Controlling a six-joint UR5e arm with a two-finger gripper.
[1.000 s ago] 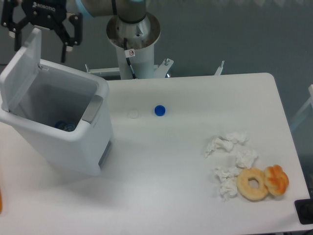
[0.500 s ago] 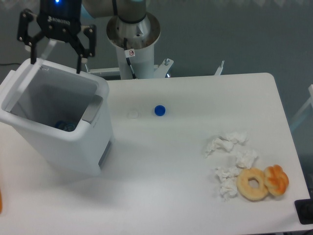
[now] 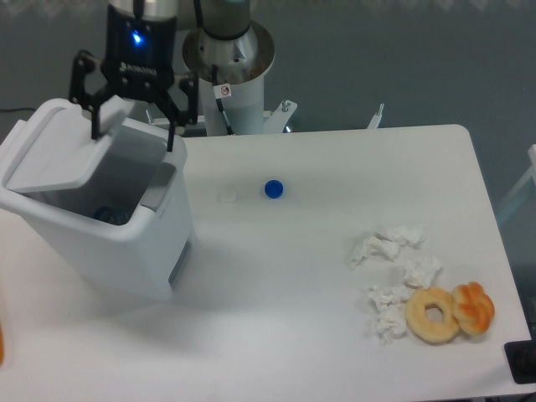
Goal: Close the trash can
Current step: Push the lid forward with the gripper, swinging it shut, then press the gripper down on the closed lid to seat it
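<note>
The trash can (image 3: 134, 251) is a big white bin at the left of the table, tilted a little toward the camera. Its flat white lid (image 3: 59, 151) hangs half lowered over the left part of the opening, and the right part still gapes. A grey push tab (image 3: 159, 186) shows at the right rim. My gripper (image 3: 132, 140) hovers open over the back rim, its left finger (image 3: 94, 126) against the lid's far edge and nothing held between the fingers.
A blue bottle cap (image 3: 273, 189) and a white cap (image 3: 227, 195) lie mid-table. Crumpled tissues (image 3: 394, 276) and a donut and a bread roll sit at the front right. The arm's base post (image 3: 228, 63) stands behind the table. Something blue (image 3: 107, 214) lies inside the bin.
My gripper has travelled right and down along the bin's back rim. The lid has swung from upright to about half lowered over the opening.
</note>
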